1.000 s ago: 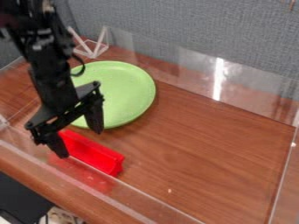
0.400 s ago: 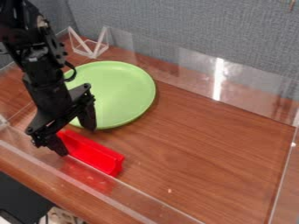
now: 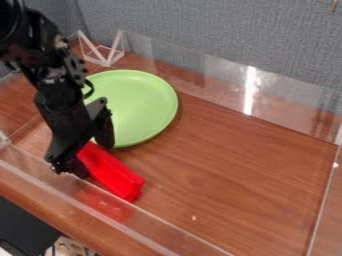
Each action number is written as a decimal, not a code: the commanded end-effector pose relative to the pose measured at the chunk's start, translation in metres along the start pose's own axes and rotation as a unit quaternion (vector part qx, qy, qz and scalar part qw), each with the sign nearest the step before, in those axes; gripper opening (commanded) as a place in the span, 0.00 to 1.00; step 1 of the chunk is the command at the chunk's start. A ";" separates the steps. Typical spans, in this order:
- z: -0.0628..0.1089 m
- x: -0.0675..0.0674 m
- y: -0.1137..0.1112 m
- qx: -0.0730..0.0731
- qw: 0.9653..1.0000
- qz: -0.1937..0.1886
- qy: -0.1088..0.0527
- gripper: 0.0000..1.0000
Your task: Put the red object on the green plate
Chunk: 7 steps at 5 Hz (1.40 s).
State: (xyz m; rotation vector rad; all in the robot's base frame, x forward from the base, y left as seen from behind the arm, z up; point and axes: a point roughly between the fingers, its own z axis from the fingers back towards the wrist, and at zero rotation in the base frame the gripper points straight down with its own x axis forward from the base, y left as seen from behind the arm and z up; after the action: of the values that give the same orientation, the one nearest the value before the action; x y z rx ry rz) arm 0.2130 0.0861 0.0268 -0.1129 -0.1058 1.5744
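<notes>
The red object (image 3: 112, 175) is a bright red long block lying on the wooden table near the front left, just in front of the green plate (image 3: 144, 100). The plate is round, lime green and has nothing on it. My black gripper (image 3: 80, 152) points straight down over the block's upper-left end. Its jaws stand open, with one finger (image 3: 103, 131) toward the plate and the other (image 3: 58, 163) toward the front left. The block's left end is partly hidden behind the fingers. I cannot tell whether the fingers touch the block.
Clear acrylic walls (image 3: 254, 90) enclose the wooden table (image 3: 241, 170) on all sides. A white wire stand (image 3: 107, 45) sits behind the plate. A grey fabric panel forms the backdrop.
The gripper has sunk lower over the block's left end and rolled about its own axis, so its fingers now straddle the block. The block has turned slightly, its left end shifting toward the plate; the plate has not moved.
</notes>
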 end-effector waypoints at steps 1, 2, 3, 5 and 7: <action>0.007 -0.007 0.012 0.016 1.000 0.011 -0.006 1.00; 0.016 -0.012 0.011 0.020 0.999 0.022 -0.013 1.00; 0.019 -0.010 0.006 0.024 0.999 0.026 -0.016 1.00; 0.023 -0.005 0.000 0.031 0.999 0.033 -0.021 1.00; 0.022 0.000 0.000 0.034 0.999 -0.002 -0.024 0.00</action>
State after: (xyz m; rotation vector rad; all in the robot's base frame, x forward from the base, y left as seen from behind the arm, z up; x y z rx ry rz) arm 0.2082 0.0835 0.0399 -0.0120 -0.0544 1.5794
